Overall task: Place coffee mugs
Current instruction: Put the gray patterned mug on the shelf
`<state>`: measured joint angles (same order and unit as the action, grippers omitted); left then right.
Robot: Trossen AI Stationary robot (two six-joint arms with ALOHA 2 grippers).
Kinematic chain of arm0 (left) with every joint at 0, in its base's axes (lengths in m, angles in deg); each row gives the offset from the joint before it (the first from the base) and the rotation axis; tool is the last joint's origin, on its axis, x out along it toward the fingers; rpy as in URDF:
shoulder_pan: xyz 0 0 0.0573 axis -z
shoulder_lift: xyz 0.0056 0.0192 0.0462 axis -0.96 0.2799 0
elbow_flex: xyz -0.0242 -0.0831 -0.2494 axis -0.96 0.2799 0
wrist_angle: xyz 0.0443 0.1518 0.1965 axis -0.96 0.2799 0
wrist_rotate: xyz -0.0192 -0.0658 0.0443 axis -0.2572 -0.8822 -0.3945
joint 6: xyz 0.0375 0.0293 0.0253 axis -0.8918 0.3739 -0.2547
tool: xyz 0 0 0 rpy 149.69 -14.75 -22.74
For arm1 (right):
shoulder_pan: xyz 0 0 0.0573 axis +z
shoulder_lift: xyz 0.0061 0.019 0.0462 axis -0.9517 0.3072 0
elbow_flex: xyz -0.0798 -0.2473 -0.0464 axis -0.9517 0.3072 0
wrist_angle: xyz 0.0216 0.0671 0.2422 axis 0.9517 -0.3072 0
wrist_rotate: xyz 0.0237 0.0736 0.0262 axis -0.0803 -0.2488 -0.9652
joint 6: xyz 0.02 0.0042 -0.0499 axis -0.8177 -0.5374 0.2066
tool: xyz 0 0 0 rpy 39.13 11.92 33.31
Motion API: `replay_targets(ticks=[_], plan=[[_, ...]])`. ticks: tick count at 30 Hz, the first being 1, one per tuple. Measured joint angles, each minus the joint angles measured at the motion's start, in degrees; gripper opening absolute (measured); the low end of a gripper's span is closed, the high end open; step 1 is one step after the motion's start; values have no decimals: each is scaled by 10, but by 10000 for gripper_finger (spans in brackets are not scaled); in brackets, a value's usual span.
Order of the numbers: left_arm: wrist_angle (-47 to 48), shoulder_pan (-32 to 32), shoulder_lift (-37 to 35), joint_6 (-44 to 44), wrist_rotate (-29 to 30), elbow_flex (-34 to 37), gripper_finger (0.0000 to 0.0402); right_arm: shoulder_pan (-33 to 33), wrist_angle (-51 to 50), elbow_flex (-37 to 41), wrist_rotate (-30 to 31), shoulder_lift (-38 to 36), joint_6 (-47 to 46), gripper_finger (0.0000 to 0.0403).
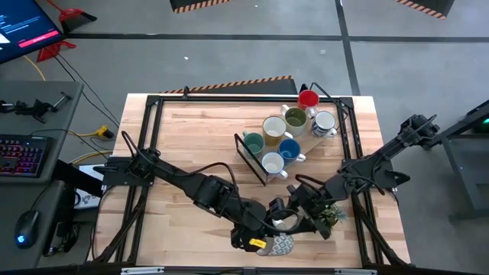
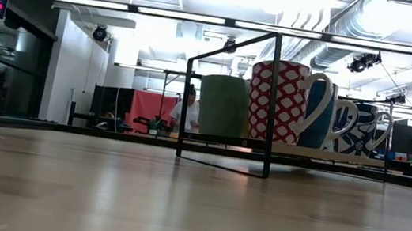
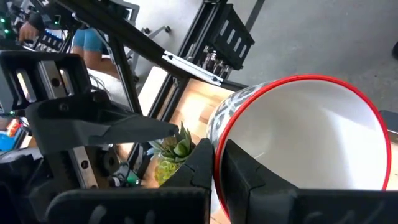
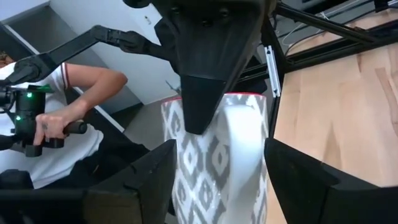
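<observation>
My left gripper (image 3: 217, 165) pinches the rim of the patterned mug (image 1: 279, 244) at the lower middle of the high view. My right gripper (image 4: 217, 168) stands half open around it. The mug can slip, or I knock the plant (image 1: 330, 216).

A light wooden table (image 1: 191, 145) with a black frame around its edges stands on a grey floor. On it sits a black wire rack (image 1: 252, 164), angled across the right half; in the low view the rack (image 2: 265, 151) rises from the tabletop against a bright ceiling with strip lights. A small green potted plant (image 1: 330, 216) stands near the table's front right, and its spiky leaves (image 3: 177, 146) show in the left wrist view. Left of the table are a keyboard (image 1: 23, 156), a mouse (image 1: 27, 228) and a monitor (image 1: 23, 27). A person (image 4: 68, 118) beside the table grips a dark handheld device (image 4: 28, 118); another person (image 2: 188, 109) stands far off in the room.
</observation>
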<state>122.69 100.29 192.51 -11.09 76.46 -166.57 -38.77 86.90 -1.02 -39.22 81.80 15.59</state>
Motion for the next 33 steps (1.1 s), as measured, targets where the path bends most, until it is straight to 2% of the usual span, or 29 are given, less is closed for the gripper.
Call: replay_targets(ticks=[6,14,18,23,30,33], plan=[[-1,-14,0,0,-29,0,3,0,1,0,-17,10,-16,219],[-7,-17,6,-1,-42,0,3,0,9,0,-23,27,-12,169],[-9,-17,9,-1,-46,-1,3,0,14,0,-22,27,0,124],[-14,-16,11,4,-48,-1,3,0,12,0,-7,28,1,28],[-31,-16,10,11,-46,-1,3,-2,30,1,-32,27,-12,26],[-53,-16,10,25,-43,0,20,-5,37,1,-39,24,-13,26]])
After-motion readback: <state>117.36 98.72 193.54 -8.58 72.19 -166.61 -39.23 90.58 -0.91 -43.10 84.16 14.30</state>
